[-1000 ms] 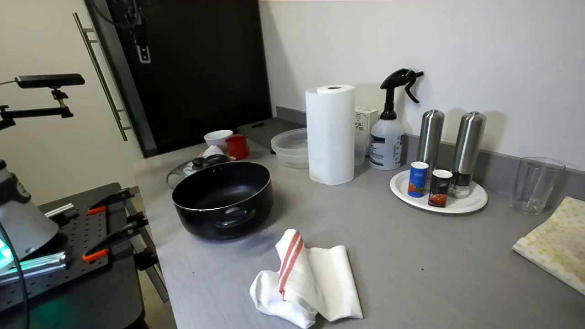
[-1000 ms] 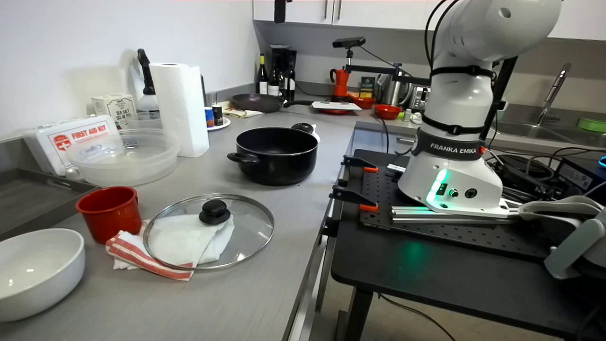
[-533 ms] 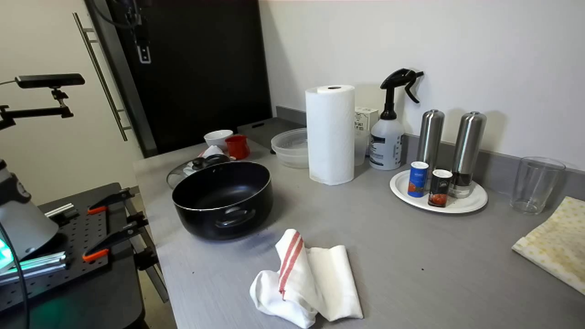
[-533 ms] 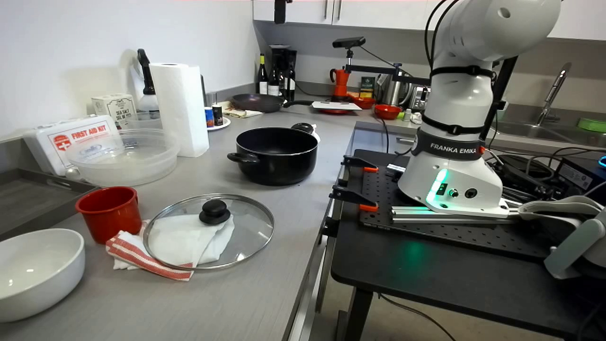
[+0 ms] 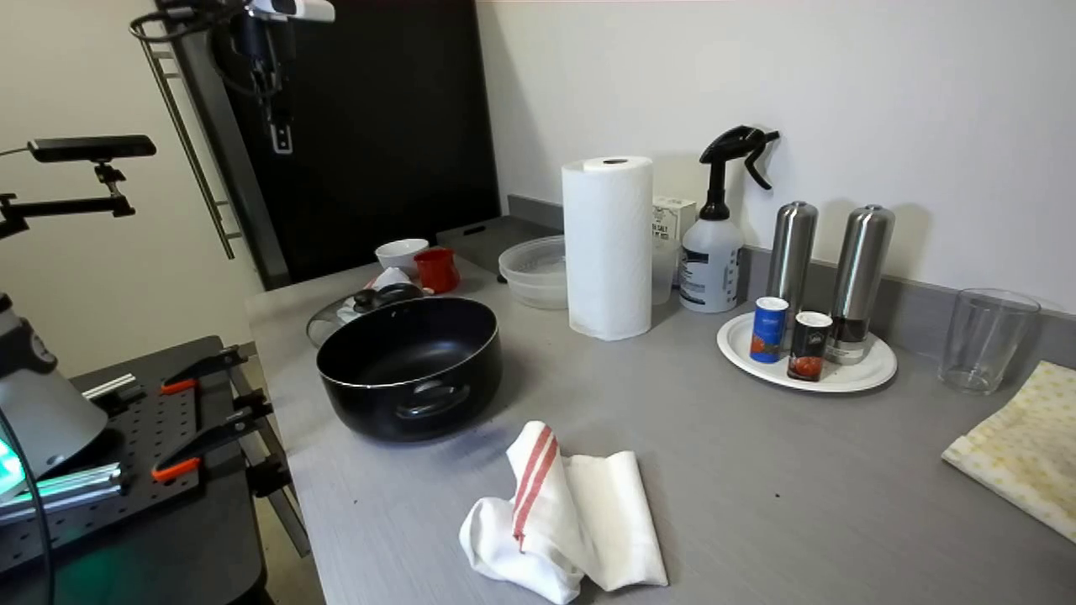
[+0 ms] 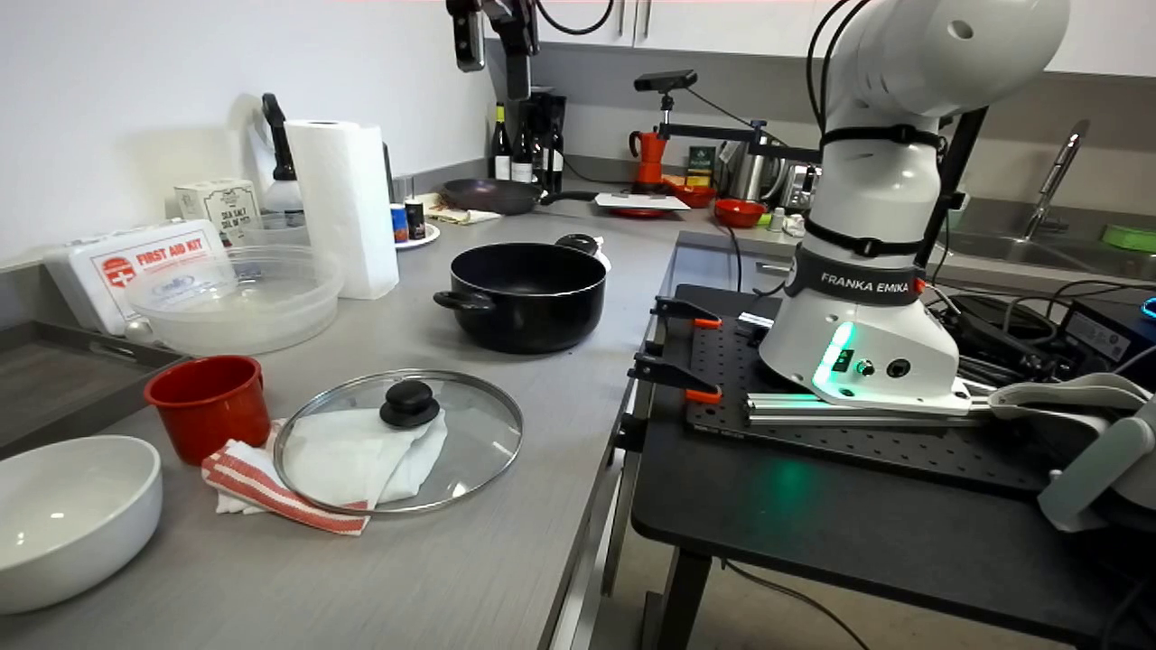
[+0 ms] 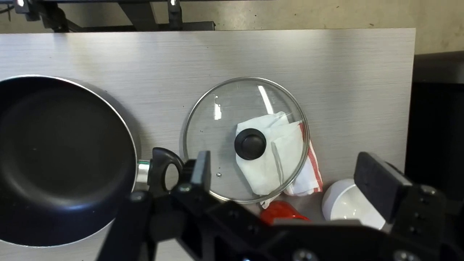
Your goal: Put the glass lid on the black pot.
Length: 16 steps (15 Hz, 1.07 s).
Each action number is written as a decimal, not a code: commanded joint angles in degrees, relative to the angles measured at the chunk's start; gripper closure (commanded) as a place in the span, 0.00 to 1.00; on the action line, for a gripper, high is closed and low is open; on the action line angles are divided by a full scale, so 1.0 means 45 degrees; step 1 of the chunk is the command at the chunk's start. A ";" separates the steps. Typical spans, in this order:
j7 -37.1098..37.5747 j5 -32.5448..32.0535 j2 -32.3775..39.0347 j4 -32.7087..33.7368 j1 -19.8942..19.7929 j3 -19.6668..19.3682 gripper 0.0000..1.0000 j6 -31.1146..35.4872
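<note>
The glass lid (image 6: pixel 483 433) with its black knob (image 6: pixel 409 403) lies partly on a folded red-striped towel, apart from the black pot (image 6: pixel 533 311). That pot stands uncovered on the counter in both exterior views, and its inside looks bare. My gripper (image 7: pixel 284 166) is open in the wrist view, nothing between its fingers (image 7: pixel 378 185). Below it shows the lid (image 7: pixel 217 134), its knob (image 7: pixel 250 144) nearer the left finger; the pot (image 7: pixel 65 145) is at the left, partly cut off. High over the counter, the gripper (image 6: pixel 493 68) hangs well above both things at the top of an exterior view.
Close to the lid are a red cup (image 6: pixel 212 411) and a white bowl (image 6: pixel 81 524). A clear plastic container (image 6: pixel 244 311) and a paper towel roll (image 6: pixel 343 212) stand along the wall side. Another striped towel (image 5: pixel 572 512) lies near the pot.
My gripper has come lower in both exterior views; both fingers now show where only a tip did before. Lid, pot and the other things have stayed put.
</note>
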 commanded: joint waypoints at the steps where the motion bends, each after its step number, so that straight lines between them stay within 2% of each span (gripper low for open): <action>1: 0.0381 -0.0245 0.0983 -0.0124 0.0235 0.0627 0.00 0.1159; 5: 0.0897 -0.0679 0.2287 -0.0127 0.0382 0.1231 0.00 0.2685; 9: 0.2326 -0.2122 0.4097 0.0142 0.0295 0.1670 0.00 0.4779; 16: 0.4131 -0.4312 0.7253 0.1393 0.0768 0.1361 0.00 0.5927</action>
